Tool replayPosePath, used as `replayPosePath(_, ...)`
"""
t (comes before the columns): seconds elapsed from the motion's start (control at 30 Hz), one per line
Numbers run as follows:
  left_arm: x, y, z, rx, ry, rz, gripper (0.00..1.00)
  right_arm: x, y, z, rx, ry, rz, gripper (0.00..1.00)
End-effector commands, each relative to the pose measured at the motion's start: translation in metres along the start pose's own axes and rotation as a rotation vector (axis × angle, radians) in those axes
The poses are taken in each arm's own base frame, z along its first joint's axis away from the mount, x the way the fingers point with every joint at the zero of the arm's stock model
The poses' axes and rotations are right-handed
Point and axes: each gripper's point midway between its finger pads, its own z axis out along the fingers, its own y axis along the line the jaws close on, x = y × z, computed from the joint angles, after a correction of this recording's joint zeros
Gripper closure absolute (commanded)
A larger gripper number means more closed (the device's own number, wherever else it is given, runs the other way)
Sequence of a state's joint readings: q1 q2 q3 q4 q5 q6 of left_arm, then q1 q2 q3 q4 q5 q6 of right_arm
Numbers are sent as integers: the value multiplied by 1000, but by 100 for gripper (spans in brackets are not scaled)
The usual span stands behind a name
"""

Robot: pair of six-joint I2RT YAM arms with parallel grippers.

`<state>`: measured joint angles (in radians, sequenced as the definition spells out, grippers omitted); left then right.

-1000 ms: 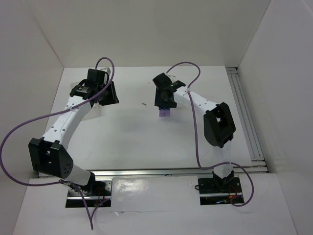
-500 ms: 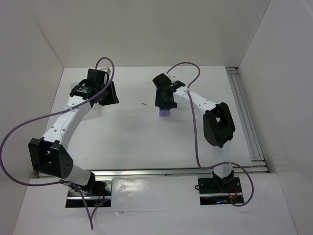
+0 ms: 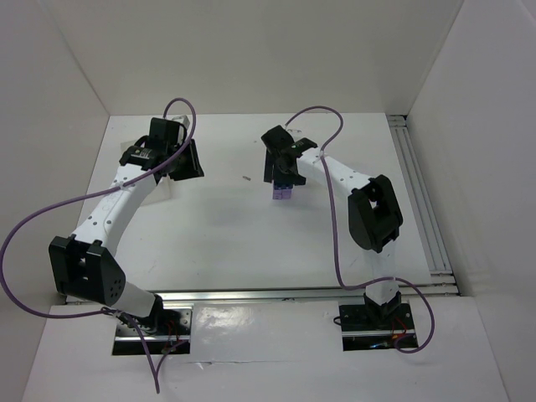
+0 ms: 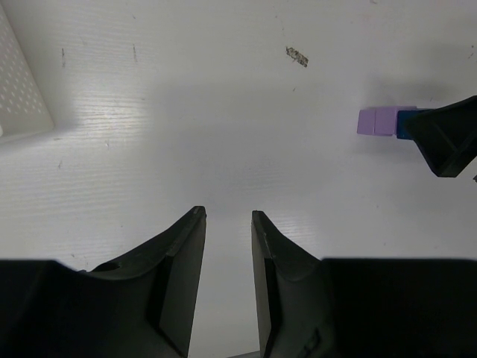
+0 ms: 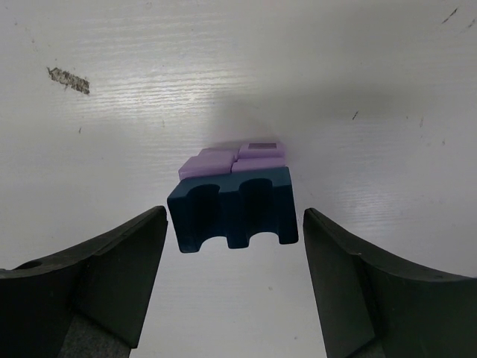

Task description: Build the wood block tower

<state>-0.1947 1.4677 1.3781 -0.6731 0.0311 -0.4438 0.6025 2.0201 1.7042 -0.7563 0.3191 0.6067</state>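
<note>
Overhead, wood block tower (image 3: 282,193): it stands at the far middle of the table (image 3: 226,243), where both arms could reach it.
Overhead, right gripper (image 3: 284,176): it is at the tower's top and points down at a slant.
Overhead, left gripper (image 3: 186,161): it is well to the left of the tower, probably parked there to leave the other arm room.
Left wrist, left gripper (image 4: 227,220): the fingers are a narrow way apart with nothing between them, and only bare table lies below.
Left wrist, white box (image 4: 19,89): it lies far left of the tower and plays no part in the stack.
Left wrist, tower: the purple blocks (image 4: 376,121) sit low and the dark blue block (image 4: 406,123) sits at the top. A black finger is close against the blue one, but contact cannot be told.
Right wrist, dark blue block (image 5: 232,209): it rests on top of the purple blocks (image 5: 223,162), grooved face toward the camera.
Right wrist, right gripper (image 5: 235,224): the fingers are spread to either side of the tower's top with a thin gap on each side. They grip nothing and the block sits unheld.
Right wrist, speck (image 5: 68,80): it is well left of the tower and judged harmless.
</note>
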Motion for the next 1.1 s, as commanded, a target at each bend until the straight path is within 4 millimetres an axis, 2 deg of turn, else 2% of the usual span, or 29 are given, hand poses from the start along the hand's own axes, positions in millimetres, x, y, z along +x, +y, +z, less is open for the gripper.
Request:
replayPosePath(0.0, -5, -1, -5, 17, -32, 18, 56, -5, 5, -5, 5, -15, -2, 17)
replayPosePath(0.17, -5, -2, -6, 25, -29, 19, 56, -7, 5, -7, 5, -15, -11, 15)
replayPosePath(0.23, -5, -2, -6, 26, -29, 19, 56, -8, 3, -7, 12, -20, -11, 18)
replayPosePath(0.3, -5, -2, -6, 26, -29, 19, 56, -10, 4, -11, 6, -29, -8, 25)
replayPosePath(0.4, -5, -2, -6, 26, -29, 19, 56, -10, 4, -11, 6, -29, -8, 28)
replayPosePath(1.0, -8, -3, -7, 29, -37, 28, 56, -13, 10, -13, -21, -32, -1, 28)
replayPosePath(1.07, -7, -2, -4, 25, -29, 28, 56, -9, 13, -11, -21, -24, -12, 28)
